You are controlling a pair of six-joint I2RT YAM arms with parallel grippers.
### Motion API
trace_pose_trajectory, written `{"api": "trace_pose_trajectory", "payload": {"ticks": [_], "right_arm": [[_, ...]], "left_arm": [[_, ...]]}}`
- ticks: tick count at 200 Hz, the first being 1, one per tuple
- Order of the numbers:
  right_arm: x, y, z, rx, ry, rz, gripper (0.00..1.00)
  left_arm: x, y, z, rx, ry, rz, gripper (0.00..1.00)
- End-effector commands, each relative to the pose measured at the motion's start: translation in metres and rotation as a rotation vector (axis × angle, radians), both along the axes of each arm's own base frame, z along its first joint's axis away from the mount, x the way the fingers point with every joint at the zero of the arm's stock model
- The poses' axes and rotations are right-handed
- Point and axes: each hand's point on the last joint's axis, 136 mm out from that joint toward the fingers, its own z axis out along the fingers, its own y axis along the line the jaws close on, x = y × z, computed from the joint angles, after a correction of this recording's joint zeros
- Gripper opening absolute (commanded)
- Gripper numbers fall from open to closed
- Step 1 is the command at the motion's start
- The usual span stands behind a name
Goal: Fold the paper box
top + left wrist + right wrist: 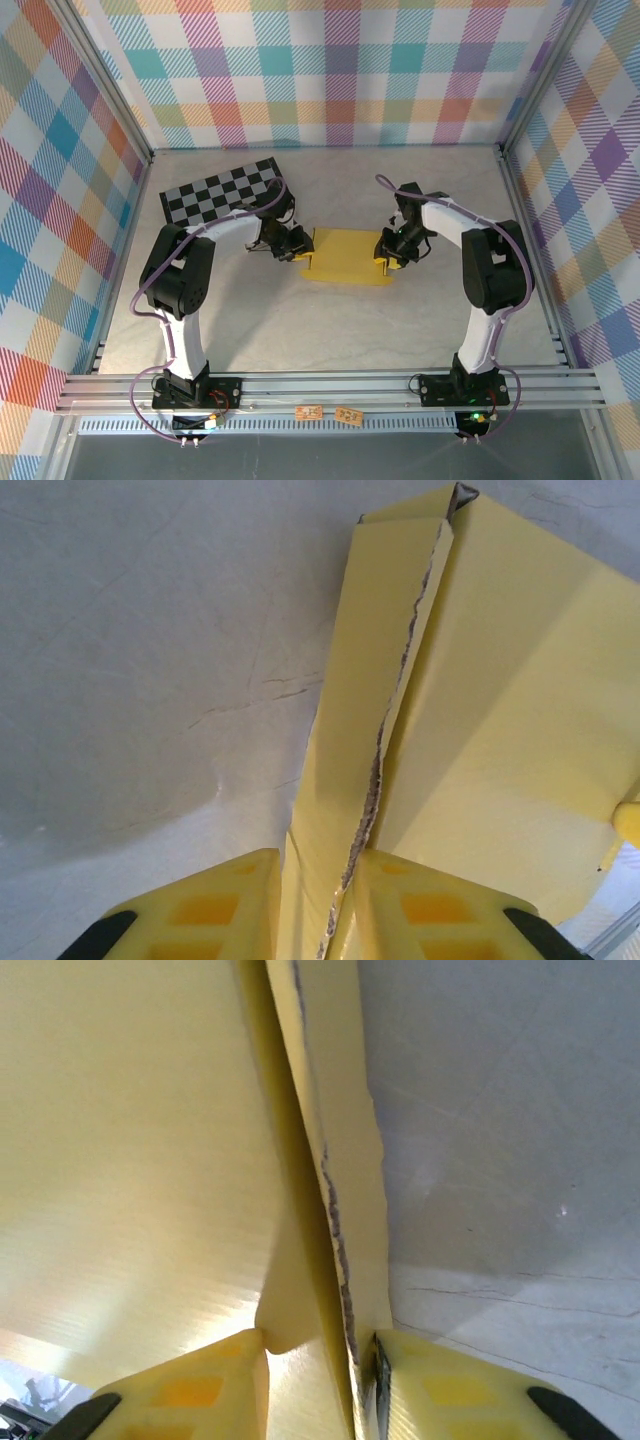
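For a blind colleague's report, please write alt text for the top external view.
Two robot arms hold part-open grippers at a yellow paper box on a pale table: the left gripper at its left edge, the right gripper at its right edge. A checkered board lies beyond the left arm; plaid walls surround.

Checkerboard (222,190) lies flat at 10 o'clock, black/white, skewed to the walls. Table top (330,330) is pale grey with hairline cracks. Plaid walls (340,70) on three sides. Aluminium rail (330,390) at 6 o'clock, two small orange tags (328,413) just below it.
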Motion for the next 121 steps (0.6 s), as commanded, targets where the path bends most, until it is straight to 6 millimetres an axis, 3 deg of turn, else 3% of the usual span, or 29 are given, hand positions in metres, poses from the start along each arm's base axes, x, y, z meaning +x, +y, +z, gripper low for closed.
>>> {"api": "trace_pose_trajectory", "payload": {"ticks": [1,43,121], "right_arm": [[-0.006,-0.006,-0.021,-0.031,0.036,0.004,0.29],[-0.002,0.003,-0.019,0.012,0.044,0.001,0.25],[-0.004,0.023,-0.026,0.044,0.095,0.029,0.18]], "left_arm": [[-0.013,-0.002,-0.021,0.022,0.057,-0.011,0.21],[-0.018,-0.020,-0.014,0.020,0.054,-0.037,0.19],[-0.030,-0.043,-0.021,0.049,0.077,-0.082,0.14]]}}
